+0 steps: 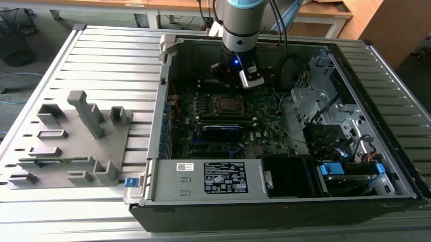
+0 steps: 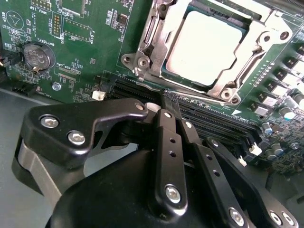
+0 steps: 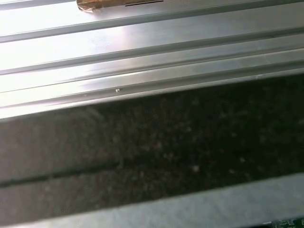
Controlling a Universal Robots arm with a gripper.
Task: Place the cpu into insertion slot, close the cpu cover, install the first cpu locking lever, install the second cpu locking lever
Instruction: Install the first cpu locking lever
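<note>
Tool [image 2: 167, 102] seen in the second wrist view: fingers drawn together, gripping nothing, tips poised over the long black memory slots [image 2: 137, 89], just beside the insertion slot [image 1: 229, 104]. The cpu [image 2: 204, 45] lies seated in that slot. The cpu cover [image 2: 159, 26] lies flat around its edges. The green motherboard [image 2: 71, 47] sits inside the open computer case [image 1: 269, 214], which rests on a slatted metal surface [image 1: 108, 55].

Looks like a robotics lab or workshop to me: open PC case [image 1: 269, 214] on a slatted aluminium bench [image 1: 101, 55] under the gripper [image 2: 168, 99], grey jig plate [image 1: 67, 146] beside it, wooden desks [image 1: 330, 12] and a bin [image 1: 15, 38] beyond.
</note>
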